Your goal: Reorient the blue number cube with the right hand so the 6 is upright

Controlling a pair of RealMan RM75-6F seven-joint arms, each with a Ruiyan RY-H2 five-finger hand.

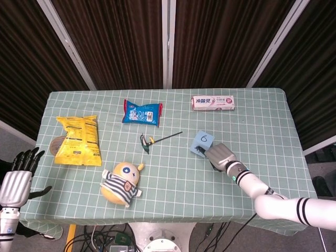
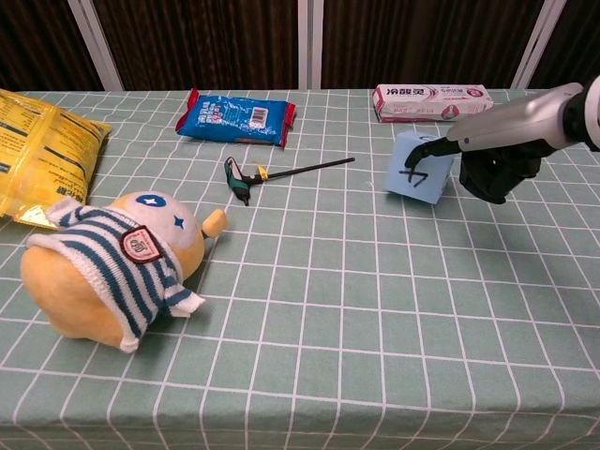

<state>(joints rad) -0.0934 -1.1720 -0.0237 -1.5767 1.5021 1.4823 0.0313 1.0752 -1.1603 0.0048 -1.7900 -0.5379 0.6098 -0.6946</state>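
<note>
The blue number cube (image 1: pixel 201 143) sits right of the table's middle, its top face showing a 6 in the head view. In the chest view the cube (image 2: pixel 415 169) stands tilted, with a 4 on the face towards me. My right hand (image 1: pixel 220 156) is just right of it, back up. One outstretched finger (image 2: pixel 429 148) touches the cube's upper right edge, and the other fingers curl under the palm (image 2: pixel 495 169). My left hand (image 1: pixel 18 180) hangs with fingers spread beyond the table's left front corner, holding nothing.
A black hex key (image 1: pixel 152 139) lies just left of the cube. A plush toy (image 1: pixel 123 182) lies at the front left and a yellow snack bag (image 1: pixel 77 139) at the left edge. A blue packet (image 1: pixel 142 113) and a toothpaste box (image 1: pixel 212 103) lie at the back.
</note>
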